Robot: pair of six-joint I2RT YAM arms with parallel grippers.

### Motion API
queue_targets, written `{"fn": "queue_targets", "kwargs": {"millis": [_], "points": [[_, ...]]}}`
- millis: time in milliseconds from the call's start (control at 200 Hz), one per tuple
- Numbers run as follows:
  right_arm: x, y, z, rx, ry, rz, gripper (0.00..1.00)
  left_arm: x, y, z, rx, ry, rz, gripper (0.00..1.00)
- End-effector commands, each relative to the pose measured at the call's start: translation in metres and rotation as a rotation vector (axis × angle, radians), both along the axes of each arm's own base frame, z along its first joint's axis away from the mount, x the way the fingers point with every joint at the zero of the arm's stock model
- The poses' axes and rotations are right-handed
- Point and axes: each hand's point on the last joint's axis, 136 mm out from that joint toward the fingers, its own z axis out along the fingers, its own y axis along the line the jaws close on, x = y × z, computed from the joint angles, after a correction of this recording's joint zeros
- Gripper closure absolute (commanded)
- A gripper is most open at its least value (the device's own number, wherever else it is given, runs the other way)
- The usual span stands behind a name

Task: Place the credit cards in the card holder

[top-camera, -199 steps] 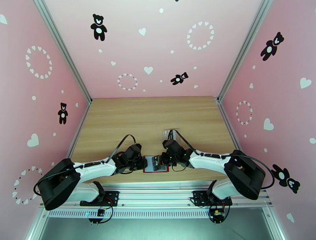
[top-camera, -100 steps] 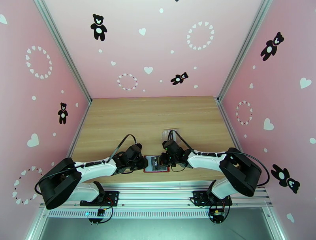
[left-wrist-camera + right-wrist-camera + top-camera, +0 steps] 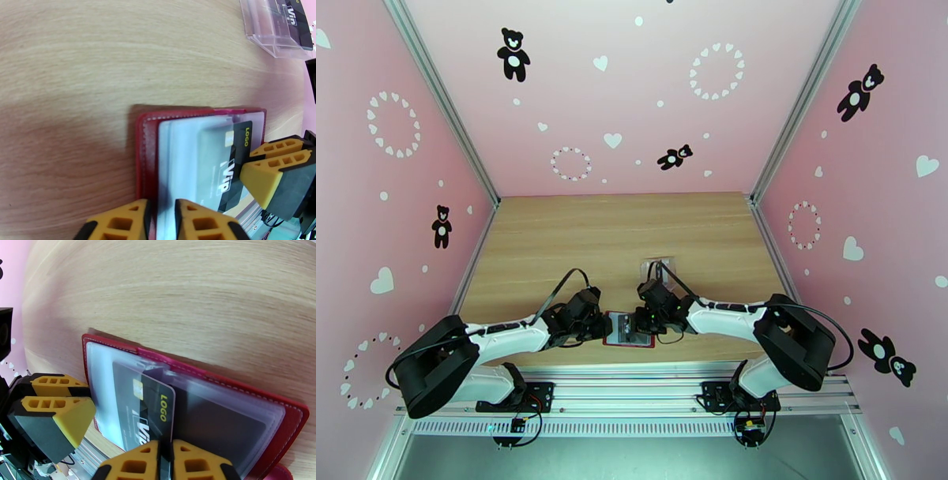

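- Pink walls (image 3: 434, 118) printed with bears and hearts are enclosing a pale wooden counter (image 3: 616, 229), and both arms are reaching inward over its near edge.
- At the right pincer (image 3: 166, 461), the yellow fingers are standing a narrow slit apart, with the near edge of a black credit card (image 3: 146, 409) running into that slit. Whether they are pressing on it I cannot tell.
- That credit card, marked "LOGO" and "Vip", is lying on the open card holder (image 3: 237, 386). Its far part is showing hazily through a clear sleeve, while its lettered side is showing crisp.
- At the left pincer (image 3: 162, 221), the fingers are standing a little apart over the card holder's opposite side, with the edge of the clear sleeves (image 3: 185, 158) showing between them.
- The two pincers are facing each other across the card holder, close together.
- The card holder is lying open and flat on the counter, dark-red cover down and sleeves fanned upward, near the counter's front edge and about midway between the arms.
- Farther back, a clear plastic tray (image 3: 268, 27) is sitting on the counter, well apart from the card holder, with another black "Vip" card (image 3: 296, 19) lying inside it.
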Motion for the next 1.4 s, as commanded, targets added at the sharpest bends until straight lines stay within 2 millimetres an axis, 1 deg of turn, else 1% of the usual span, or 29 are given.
{"fn": "queue_targets", "kwargs": {"millis": [0, 125, 400, 555, 671, 761, 871, 1041, 1111, 1231, 1351, 1396], "points": [[-0.005, -0.001, -0.003, -0.053, 0.009, 0.033, 0.85, -0.01, 0.005, -0.012, 0.049, 0.046, -0.012, 0.76], [-0.004, 0.003, 0.0, -0.048, 0.004, 0.04, 0.84, -0.01, 0.006, -0.012, 0.051, 0.045, -0.011, 0.76], [-0.005, 0.019, -0.004, -0.023, 0.021, 0.052, 0.84, -0.011, 0.005, -0.011, 0.045, 0.043, -0.013, 0.76], [-0.004, 0.023, -0.002, -0.015, 0.023, 0.051, 0.84, -0.012, 0.003, -0.013, 0.045, 0.045, -0.017, 0.76], [-0.007, 0.03, 0.0, 0.018, 0.03, 0.067, 0.83, -0.011, 0.001, -0.012, 0.041, 0.042, -0.017, 0.76], [-0.008, 0.033, 0.001, 0.036, 0.052, 0.043, 0.83, -0.011, 0.001, -0.011, 0.036, 0.041, -0.014, 0.76], [-0.009, 0.037, 0.004, 0.06, 0.064, 0.042, 0.8, -0.012, -0.001, -0.009, 0.028, 0.04, -0.019, 0.76], [-0.006, 0.03, 0.013, 0.006, 0.033, 0.054, 0.73, -0.014, 0.0, -0.007, 0.025, 0.036, -0.015, 0.76], [-0.002, 0.02, 0.017, -0.063, -0.009, 0.08, 0.69, -0.014, 0.001, -0.005, 0.022, 0.032, -0.011, 0.76], [0.008, 0.0, 0.027, -0.168, -0.081, 0.072, 0.63, -0.015, 0.004, 0.001, 0.018, 0.022, 0.0, 0.75], [0.007, -0.003, 0.029, -0.183, -0.085, 0.079, 0.63, -0.015, 0.005, 0.006, 0.007, 0.017, 0.001, 0.75], [0.005, -0.001, 0.027, -0.174, -0.078, 0.086, 0.66, -0.015, 0.004, 0.007, 0.003, 0.016, -0.001, 0.75]]}}
